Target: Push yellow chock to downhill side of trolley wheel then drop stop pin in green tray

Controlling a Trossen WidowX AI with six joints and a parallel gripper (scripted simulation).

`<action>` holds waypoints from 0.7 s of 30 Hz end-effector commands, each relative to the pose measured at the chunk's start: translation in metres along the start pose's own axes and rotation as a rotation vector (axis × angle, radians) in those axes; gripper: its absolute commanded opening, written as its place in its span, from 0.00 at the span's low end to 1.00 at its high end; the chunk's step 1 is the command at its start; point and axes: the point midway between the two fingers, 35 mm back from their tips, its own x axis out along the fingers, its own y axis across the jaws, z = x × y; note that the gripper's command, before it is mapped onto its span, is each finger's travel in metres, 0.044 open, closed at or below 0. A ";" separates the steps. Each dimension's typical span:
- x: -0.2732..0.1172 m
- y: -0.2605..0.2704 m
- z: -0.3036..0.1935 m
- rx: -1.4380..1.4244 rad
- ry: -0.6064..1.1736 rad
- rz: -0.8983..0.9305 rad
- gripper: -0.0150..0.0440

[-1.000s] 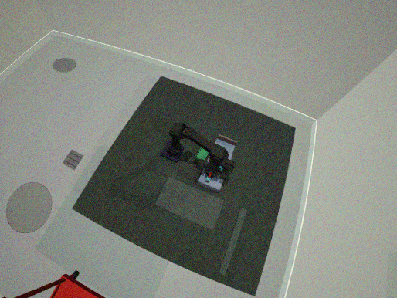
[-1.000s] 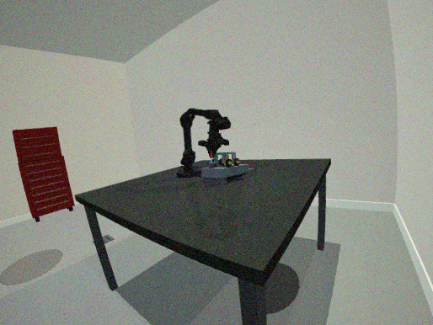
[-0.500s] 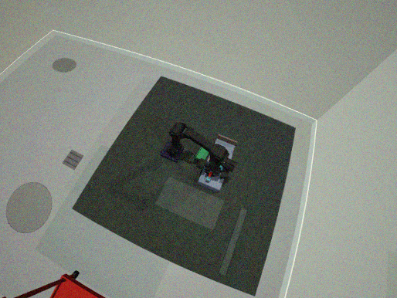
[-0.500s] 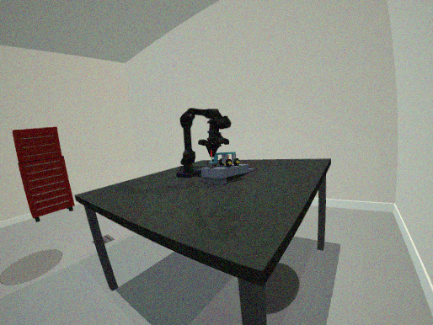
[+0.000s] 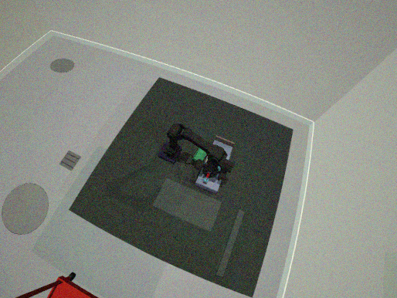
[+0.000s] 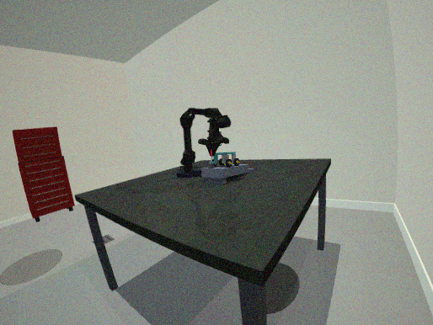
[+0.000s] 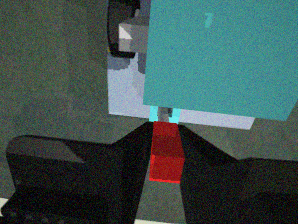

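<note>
My gripper [image 7: 163,130] [image 6: 212,151] is shut on the red head of the stop pin [image 7: 166,155] [image 6: 211,152] [image 5: 208,176]. Below the head, a bit of grey shaft and a light cyan bracket show in the wrist view; I cannot tell whether the pin's tip is clear of its hole. The teal trolley [image 7: 220,60] [image 6: 226,153] stands on the pale ramp [image 7: 125,95] [image 6: 219,172] [image 5: 210,187], right beside the fingers. Its black wheels with yellow hubs show in the exterior view. The green tray [image 5: 199,154] lies between the arm's base and the ramp. I cannot make out the chock clearly.
The arm's base [image 5: 169,154] [image 6: 188,173] stands on the dark table [image 5: 127,170] [image 6: 189,210], beside the ramp. A brown strip [image 5: 225,140] lies at the ramp's far end in the top view. The trolley's teal top reaches close to the fingertips.
</note>
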 end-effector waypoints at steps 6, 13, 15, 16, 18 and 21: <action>-0.007 0.000 -0.002 0.008 0.004 -0.010 0.25; -0.009 0.000 -0.002 0.008 0.004 -0.010 0.25; -0.010 0.000 -0.002 0.008 0.004 -0.010 0.25; -0.010 0.000 -0.002 0.008 0.004 -0.010 0.25; -0.011 0.000 -0.003 0.008 0.004 -0.010 0.25; -0.012 0.000 -0.003 0.008 0.004 -0.010 0.25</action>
